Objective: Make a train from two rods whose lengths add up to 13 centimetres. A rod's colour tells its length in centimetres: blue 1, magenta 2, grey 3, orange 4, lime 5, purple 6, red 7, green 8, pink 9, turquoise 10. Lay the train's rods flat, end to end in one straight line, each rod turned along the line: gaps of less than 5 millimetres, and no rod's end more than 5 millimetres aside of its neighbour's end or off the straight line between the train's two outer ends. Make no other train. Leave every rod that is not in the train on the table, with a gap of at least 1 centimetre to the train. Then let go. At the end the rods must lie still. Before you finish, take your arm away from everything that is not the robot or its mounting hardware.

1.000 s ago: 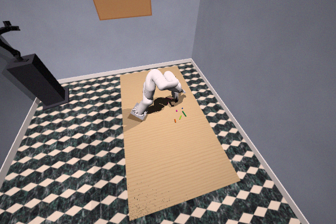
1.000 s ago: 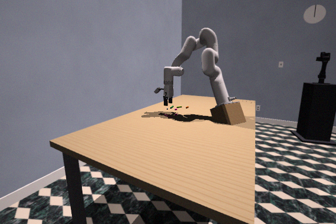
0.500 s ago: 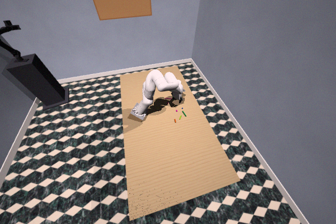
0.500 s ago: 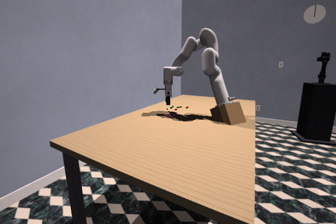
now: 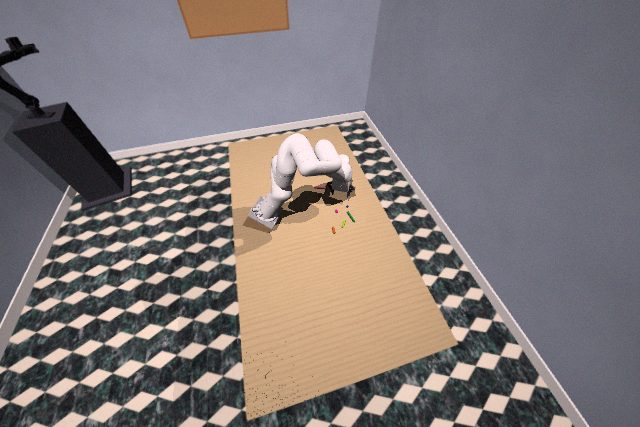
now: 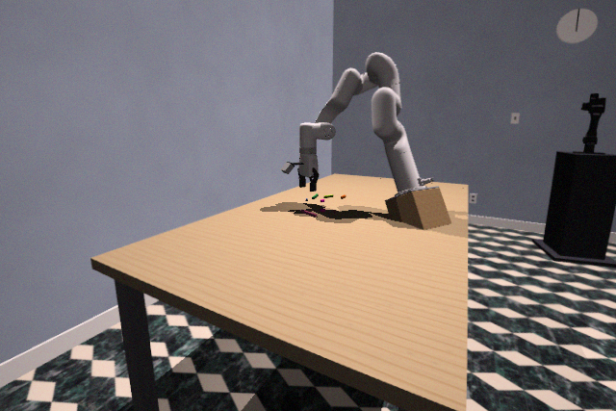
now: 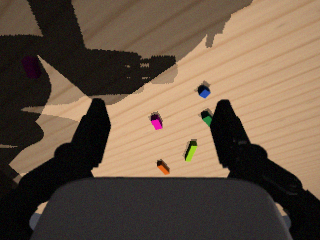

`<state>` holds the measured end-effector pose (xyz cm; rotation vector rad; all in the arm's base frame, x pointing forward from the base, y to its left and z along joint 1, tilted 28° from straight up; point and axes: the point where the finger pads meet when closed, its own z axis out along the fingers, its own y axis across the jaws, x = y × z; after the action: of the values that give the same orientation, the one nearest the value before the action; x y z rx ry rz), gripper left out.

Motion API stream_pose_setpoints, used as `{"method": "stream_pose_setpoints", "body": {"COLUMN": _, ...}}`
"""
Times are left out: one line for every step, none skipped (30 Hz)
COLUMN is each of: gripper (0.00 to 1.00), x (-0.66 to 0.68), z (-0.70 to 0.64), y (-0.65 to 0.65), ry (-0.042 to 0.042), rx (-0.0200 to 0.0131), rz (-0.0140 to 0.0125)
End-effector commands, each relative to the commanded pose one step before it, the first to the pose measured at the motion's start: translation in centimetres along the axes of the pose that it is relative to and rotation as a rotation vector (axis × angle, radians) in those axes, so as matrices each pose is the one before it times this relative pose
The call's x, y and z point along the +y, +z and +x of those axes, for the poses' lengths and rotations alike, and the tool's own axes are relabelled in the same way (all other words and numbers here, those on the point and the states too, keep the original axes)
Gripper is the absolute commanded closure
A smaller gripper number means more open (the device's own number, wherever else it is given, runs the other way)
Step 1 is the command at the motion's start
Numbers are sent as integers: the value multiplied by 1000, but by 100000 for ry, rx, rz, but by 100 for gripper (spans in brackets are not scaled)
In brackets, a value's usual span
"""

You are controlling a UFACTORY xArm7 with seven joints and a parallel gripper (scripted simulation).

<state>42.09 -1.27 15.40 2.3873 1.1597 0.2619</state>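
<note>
My gripper (image 7: 160, 112) is open and empty, and hangs above the table (image 6: 318, 257) in the exterior view (image 6: 308, 182). Below it, in the wrist view, lie five short rods: blue (image 7: 203, 91), green (image 7: 206, 118) partly hidden behind my right finger, magenta (image 7: 156, 121), lime (image 7: 190, 150) and orange (image 7: 163, 167). They lie apart from each other. In the top view they form a loose group: blue (image 5: 347, 206), magenta (image 5: 336, 211), green (image 5: 351, 216), lime (image 5: 343, 223), orange (image 5: 333, 230). A longer pinkish rod (image 5: 316, 187) lies in the arm's shadow, also seen in the wrist view (image 7: 31, 66).
The arm's base block (image 6: 419, 207) stands on the table to the left of the rods in the top view. The arm's dark shadow (image 6: 338, 212) covers the table between the base and the rods. A black pedestal (image 6: 579, 205) stands on the floor away from the table.
</note>
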Motion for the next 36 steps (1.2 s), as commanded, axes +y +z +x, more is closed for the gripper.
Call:
{"method": "stream_pose_setpoints", "body": {"gripper": 0, "x": 735, "z": -300, "y": -54, "ry": -13300, "rx": 1034, "rz": 2389}}
{"method": "stream_pose_setpoints", "body": {"gripper": 0, "x": 0, "z": 0, "y": 0, "ry": 0, "rx": 0, "rz": 0}}
{"method": "stream_pose_setpoints", "body": {"gripper": 0, "x": 233, "z": -211, "y": 15, "ry": -5034, "rx": -25, "rz": 9}}
{"method": "stream_pose_setpoints", "body": {"gripper": 0, "x": 206, "z": -210, "y": 15, "ry": -4704, "rx": -24, "rz": 11}}
{"method": "stream_pose_setpoints", "body": {"gripper": 0, "x": 178, "z": -204, "y": 14, "ry": -4332, "rx": -23, "rz": 12}}
{"method": "stream_pose_setpoints", "body": {"gripper": 0, "x": 99, "z": -126, "y": 9, "ry": -2550, "rx": -14, "rz": 8}}
{"method": "stream_pose_setpoints", "body": {"gripper": 0, "x": 111, "z": -150, "y": 10, "ry": -2969, "rx": -16, "rz": 10}}
{"method": "stream_pose_setpoints", "body": {"gripper": 0, "x": 115, "z": -167, "y": 11, "ry": -3233, "rx": -18, "rz": 12}}
{"method": "stream_pose_setpoints", "body": {"gripper": 0, "x": 106, "z": -169, "y": 11, "ry": -3170, "rx": -17, "rz": 13}}
{"method": "stream_pose_setpoints", "body": {"gripper": 0, "x": 88, "z": -153, "y": 10, "ry": -2806, "rx": -16, "rz": 12}}
{"method": "stream_pose_setpoints", "body": {"gripper": 0, "x": 73, "z": -136, "y": 9, "ry": -2446, "rx": -14, "rz": 11}}
{"method": "stream_pose_setpoints", "body": {"gripper": 0, "x": 59, "z": -118, "y": 8, "ry": -2093, "rx": -12, "rz": 10}}
{"method": "stream_pose_setpoints", "body": {"gripper": 0, "x": 47, "z": -100, "y": 7, "ry": -1753, "rx": -10, "rz": 9}}
{"method": "stream_pose_setpoints", "body": {"gripper": 0, "x": 36, "z": -83, "y": 6, "ry": -1430, "rx": -8, "rz": 8}}
{"method": "stream_pose_setpoints", "body": {"gripper": 0, "x": 28, "z": -66, "y": 4, "ry": -1127, "rx": -6, "rz": 6}}
{"method": "stream_pose_setpoints", "body": {"gripper": 0, "x": 20, "z": -50, "y": 3, "ry": -850, "rx": -5, "rz": 5}}
{"method": "stream_pose_setpoints", "body": {"gripper": 0, "x": 14, "z": -35, "y": 2, "ry": -603, "rx": -3, "rz": 3}}
{"method": "stream_pose_setpoints", "body": {"gripper": 0, "x": 0, "z": 0, "y": 0, "ry": 0, "rx": 0, "rz": 0}}
{"method": "stream_pose_setpoints", "body": {"gripper": 0, "x": 0, "z": 0, "y": 0, "ry": 0, "rx": 0, "rz": 0}}
{"method": "stream_pose_setpoints", "body": {"gripper": 0, "x": 9, "z": -23, "y": 2, "ry": -392, "rx": -2, "rz": 2}}
{"method": "stream_pose_setpoints", "body": {"gripper": 0, "x": 5, "z": -13, "y": 1, "ry": -221, "rx": -1, "rz": 1}}
{"method": "stream_pose_setpoints", "body": {"gripper": 0, "x": 2, "z": -6, "y": 0, "ry": -97, "rx": -1, "rz": 1}}
{"method": "stream_pose_setpoints", "body": {"gripper": 0, "x": 1, "z": -1, "y": 0, "ry": -25, "rx": 0, "rz": 0}}
{"method": "stream_pose_setpoints", "body": {"gripper": 0, "x": 0, "z": 0, "y": 0, "ry": -3, "rx": 0, "rz": 0}}
{"method": "stream_pose_setpoints", "body": {"gripper": 0, "x": 0, "z": 0, "y": 0, "ry": 0, "rx": 0, "rz": 0}}
{"method": "stream_pose_setpoints", "body": {"gripper": 0, "x": 0, "z": 0, "y": 0, "ry": 0, "rx": 0, "rz": 0}}
{"method": "stream_pose_setpoints", "body": {"gripper": 0, "x": 0, "z": 0, "y": 0, "ry": 0, "rx": 0, "rz": 0}}
{"method": "stream_pose_setpoints", "body": {"gripper": 0, "x": 0, "z": 0, "y": 0, "ry": 0, "rx": 0, "rz": 0}}
{"method": "stream_pose_setpoints", "body": {"gripper": 0, "x": 0, "z": 0, "y": 0, "ry": 0, "rx": 0, "rz": 0}}
{"method": "stream_pose_setpoints", "body": {"gripper": 0, "x": 0, "z": 0, "y": 0, "ry": 0, "rx": 0, "rz": 0}}
{"method": "stream_pose_setpoints", "body": {"gripper": 0, "x": 0, "z": 0, "y": 0, "ry": 0, "rx": 0, "rz": 0}}
{"method": "stream_pose_setpoints", "body": {"gripper": 0, "x": 0, "z": 0, "y": 0, "ry": 0, "rx": 0, "rz": 0}}
{"method": "stream_pose_setpoints", "body": {"gripper": 0, "x": 0, "z": 0, "y": 0, "ry": 0, "rx": 0, "rz": 0}}
{"method": "stream_pose_setpoints", "body": {"gripper": 0, "x": 0, "z": 0, "y": 0, "ry": 0, "rx": 0, "rz": 0}}
{"method": "stream_pose_setpoints", "body": {"gripper": 0, "x": 0, "z": 0, "y": 0, "ry": 0, "rx": 0, "rz": 0}}
{"method": "stream_pose_setpoints", "body": {"gripper": 0, "x": 0, "z": 0, "y": 0, "ry": 0, "rx": 0, "rz": 0}}
